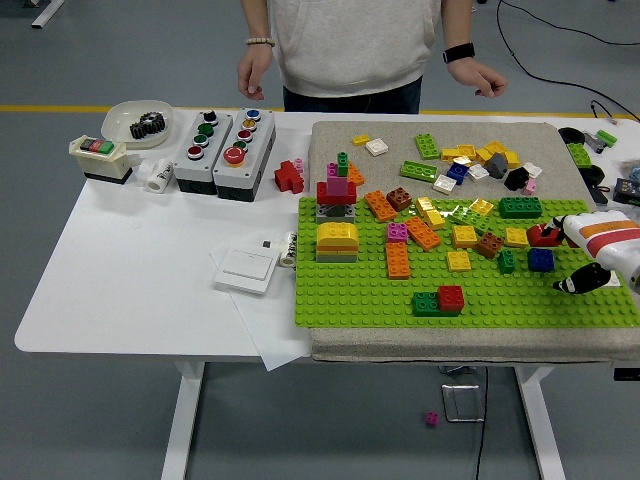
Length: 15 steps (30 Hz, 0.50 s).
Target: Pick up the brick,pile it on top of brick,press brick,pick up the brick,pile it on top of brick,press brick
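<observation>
A green baseplate (360, 290) lies on a grey mat and carries many bricks. A red brick (543, 238) sits near its right edge, with a blue brick (541, 260) and a small green brick (507, 262) just in front of it. My right hand (565, 258), white with black fingers, reaches in from the right edge. Its fingertips (549, 231) rest at the red brick while the thumb stands apart, lower down over the plate. It holds nothing. A red and green brick pair (438, 300) sits near the plate's front. The left arm is out of view.
A tall red, pink and green stack (337, 190) and a yellow-topped stack (337, 242) stand at the plate's left. Loose bricks (470, 160) lie on the mat behind. Button boxes (225, 142), a bowl (135, 122) and a white switch (246, 270) are on the left. A person (350, 45) stands at the far side, hands hanging.
</observation>
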Motion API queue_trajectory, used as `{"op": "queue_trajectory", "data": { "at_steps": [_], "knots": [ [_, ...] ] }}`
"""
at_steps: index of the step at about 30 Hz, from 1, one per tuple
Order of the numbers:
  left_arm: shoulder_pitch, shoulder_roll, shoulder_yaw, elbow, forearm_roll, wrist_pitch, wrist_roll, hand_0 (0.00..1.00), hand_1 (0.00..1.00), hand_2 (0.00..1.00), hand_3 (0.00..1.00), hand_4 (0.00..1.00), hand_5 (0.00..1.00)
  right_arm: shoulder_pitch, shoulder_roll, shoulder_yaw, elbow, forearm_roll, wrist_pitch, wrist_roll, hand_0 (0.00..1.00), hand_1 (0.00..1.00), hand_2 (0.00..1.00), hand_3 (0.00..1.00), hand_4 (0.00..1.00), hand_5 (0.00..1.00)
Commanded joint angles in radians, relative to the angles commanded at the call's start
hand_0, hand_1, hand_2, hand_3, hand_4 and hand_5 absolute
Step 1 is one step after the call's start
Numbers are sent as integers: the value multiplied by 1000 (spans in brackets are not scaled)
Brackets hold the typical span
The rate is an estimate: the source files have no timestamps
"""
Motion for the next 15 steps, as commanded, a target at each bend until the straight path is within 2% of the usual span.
{"op": "queue_trajectory", "data": {
  "at_steps": [5, 6, 11, 12, 15],
  "knots": [
    [-1, 0, 2, 0, -5, 1, -2, 766, 722, 721, 586, 642, 667, 8, -3, -7, 1, 0, 5, -6, 376, 285, 338, 697, 851, 260],
    [-1, 0, 2, 0, -5, 1, -2, 766, 722, 720, 586, 642, 667, 9, -3, -8, 1, 0, 6, -6, 309, 187, 255, 727, 854, 340],
    [0, -1, 0, 1, -2, 0, 0, 766, 722, 720, 586, 642, 667, 13, -2, -17, -5, 0, 2, -3, 309, 187, 255, 727, 854, 340],
    [1, -1, 0, 1, 0, 0, 0, 765, 722, 723, 587, 642, 667, 14, -1, -19, -8, 0, 0, -2, 243, 142, 216, 735, 895, 284],
    [4, -1, -2, 1, 3, -1, 2, 765, 722, 723, 587, 642, 667, 16, 3, -25, -23, 0, -6, -2, 243, 142, 216, 735, 895, 284]
  ]
}}
